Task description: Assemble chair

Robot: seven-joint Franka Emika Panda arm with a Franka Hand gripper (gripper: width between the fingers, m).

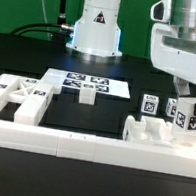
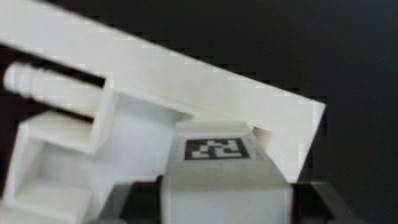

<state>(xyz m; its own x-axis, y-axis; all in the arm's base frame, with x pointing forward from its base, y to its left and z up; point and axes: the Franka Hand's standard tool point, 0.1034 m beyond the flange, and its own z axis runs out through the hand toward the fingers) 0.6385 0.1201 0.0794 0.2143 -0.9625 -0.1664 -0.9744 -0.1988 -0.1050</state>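
Wrist view shows the pincer clamped on a short tagged post, just beside a white slab, at the exterior view's right of the bench. The plastic is probably rigid, light and slick, so flat sides suit gripping. Two more tagged posts stand nearby, one tagged block mid-bench, one framed panel far left.
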